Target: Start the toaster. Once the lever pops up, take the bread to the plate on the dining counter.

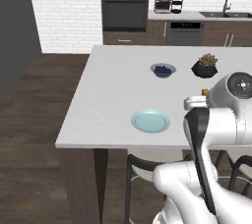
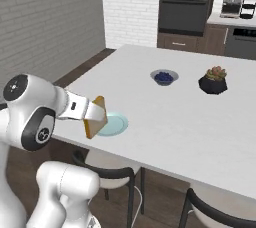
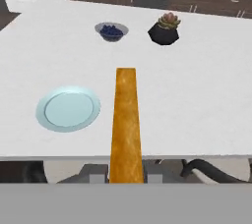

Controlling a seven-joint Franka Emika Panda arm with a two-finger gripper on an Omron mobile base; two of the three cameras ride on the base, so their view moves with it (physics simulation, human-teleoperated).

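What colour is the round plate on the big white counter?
Pale blue. The plate shows best in the hand view, lying empty on the dining counter.

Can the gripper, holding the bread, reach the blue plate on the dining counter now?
Probably yes. The gripper holds the bread on edge beside the plate, near the dining counter edge. The plate is bare, and nothing stands between them.

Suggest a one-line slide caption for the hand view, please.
Gripper holds the bread edge-on over the dining counter, beside the empty plate.
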